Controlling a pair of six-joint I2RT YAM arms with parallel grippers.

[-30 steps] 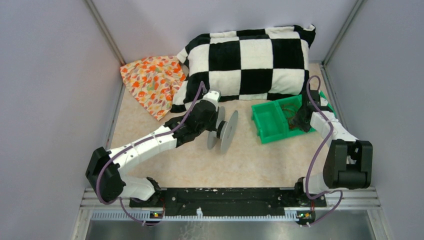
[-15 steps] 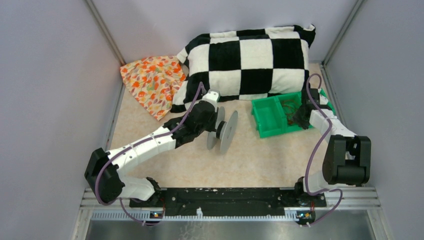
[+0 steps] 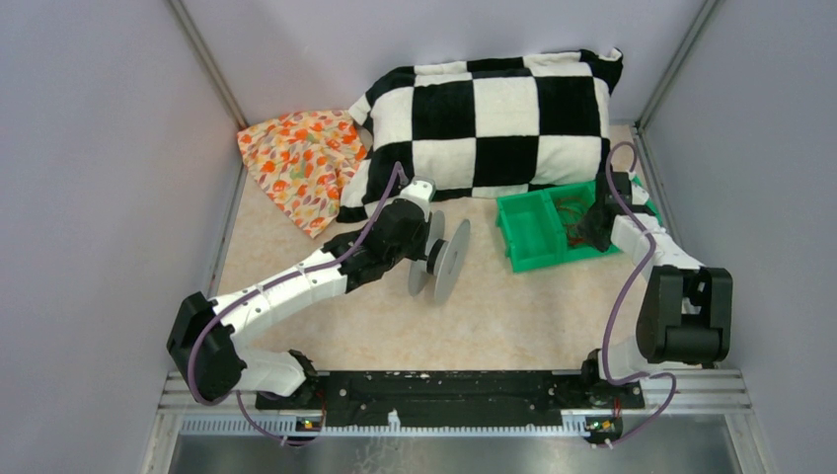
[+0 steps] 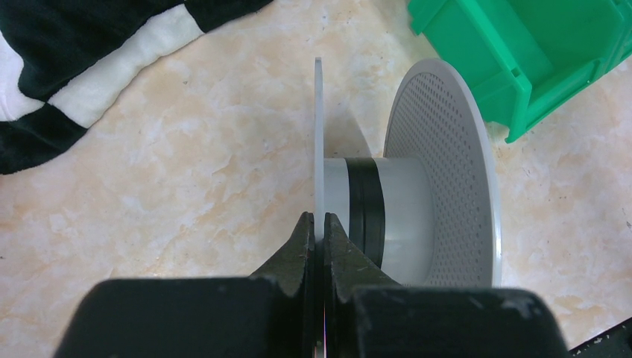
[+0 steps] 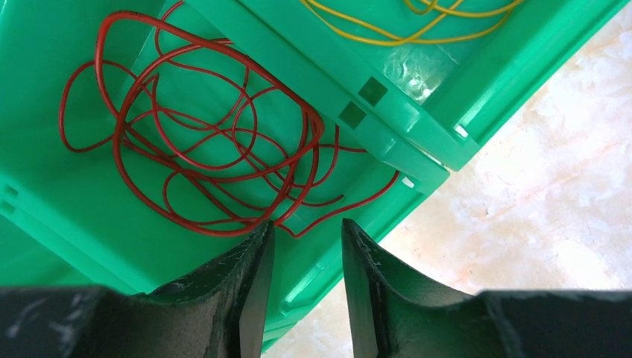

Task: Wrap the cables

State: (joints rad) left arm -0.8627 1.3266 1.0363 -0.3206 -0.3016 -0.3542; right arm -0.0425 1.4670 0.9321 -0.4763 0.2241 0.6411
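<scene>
A tangle of thin red cables (image 5: 201, 149) lies in one compartment of the green bin (image 5: 387, 127), with yellow cables (image 5: 387, 26) in the compartment beside it. My right gripper (image 5: 305, 227) hangs open just over the red tangle's near edge, with a loop end lying just past its fingertips. From above, that right gripper (image 3: 584, 225) is over the bin (image 3: 533, 247). The grey spool (image 4: 417, 186) stands on edge with a black band around its core. My left gripper (image 4: 318, 224) is shut on the rim of its near flange (image 3: 422, 259).
A black-and-white checkered pillow (image 3: 494, 118) fills the back of the table. An orange patterned cloth (image 3: 301, 163) lies at the back left. Grey walls close in both sides. The bin sits near the right wall.
The right gripper and the green bin have shifted slightly toward the back. The left arm and spool have not moved.
</scene>
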